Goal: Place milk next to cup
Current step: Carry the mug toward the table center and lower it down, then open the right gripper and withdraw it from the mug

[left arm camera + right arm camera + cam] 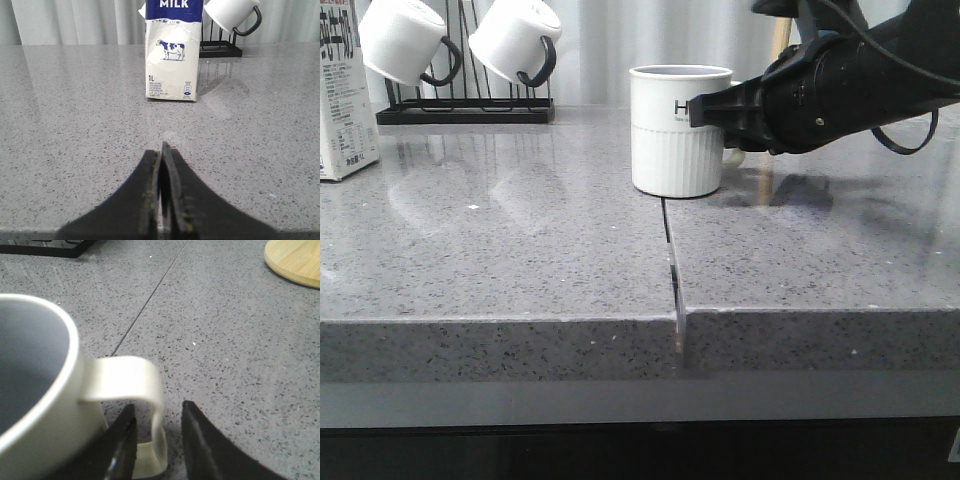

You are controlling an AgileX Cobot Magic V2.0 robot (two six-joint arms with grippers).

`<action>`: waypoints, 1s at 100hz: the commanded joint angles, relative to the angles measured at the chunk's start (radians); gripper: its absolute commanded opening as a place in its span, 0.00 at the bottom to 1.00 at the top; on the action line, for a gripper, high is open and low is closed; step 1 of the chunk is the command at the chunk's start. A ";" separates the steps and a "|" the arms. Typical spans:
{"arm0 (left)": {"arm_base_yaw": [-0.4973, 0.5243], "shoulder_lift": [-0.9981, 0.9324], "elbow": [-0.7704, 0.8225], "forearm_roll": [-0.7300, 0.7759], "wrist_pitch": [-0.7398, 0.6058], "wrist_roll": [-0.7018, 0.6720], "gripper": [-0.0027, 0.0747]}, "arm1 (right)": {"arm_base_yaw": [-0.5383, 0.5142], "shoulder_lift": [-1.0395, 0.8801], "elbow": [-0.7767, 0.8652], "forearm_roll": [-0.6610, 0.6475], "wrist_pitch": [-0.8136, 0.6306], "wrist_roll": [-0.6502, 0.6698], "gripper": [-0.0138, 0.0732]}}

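The milk (342, 100), a white carton with a blue band and a cow picture, stands upright at the far left of the counter. It faces my left gripper in the left wrist view (172, 55). My left gripper (161, 149) is shut and empty, low over the counter, well short of the carton; it is out of the front view. The cup (680, 130), a white ribbed mug, stands at mid-counter and shows in the right wrist view (35, 390). My right gripper (705, 108) (159, 407) is open with its jaws astride the cup's white handle (135, 385).
A black rack (465, 108) at the back left holds white cups with black handles (515, 40); one shows behind the carton (232, 12). A seam (670, 260) splits the grey counter. The round base of a wooden stand (295, 262) lies beyond the cup.
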 commanded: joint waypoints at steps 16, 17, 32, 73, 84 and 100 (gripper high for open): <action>-0.002 -0.033 0.041 -0.007 -0.084 0.000 0.01 | 0.001 -0.109 -0.025 -0.005 0.020 0.000 0.47; -0.002 -0.033 0.041 -0.007 -0.084 0.000 0.01 | 0.001 -0.115 -0.025 -0.005 0.024 0.000 0.47; -0.002 -0.033 0.041 -0.007 -0.084 0.000 0.01 | 0.001 -0.168 -0.025 -0.005 0.161 0.000 0.47; -0.002 -0.033 0.041 -0.007 -0.084 0.000 0.01 | 0.001 -0.389 0.173 -0.005 0.261 0.000 0.19; -0.002 -0.033 0.041 -0.007 -0.084 0.000 0.01 | 0.001 -0.494 0.252 -0.005 0.275 0.000 0.13; -0.002 -0.033 0.041 -0.007 -0.084 0.000 0.01 | 0.001 -0.663 0.333 -0.005 0.337 0.000 0.12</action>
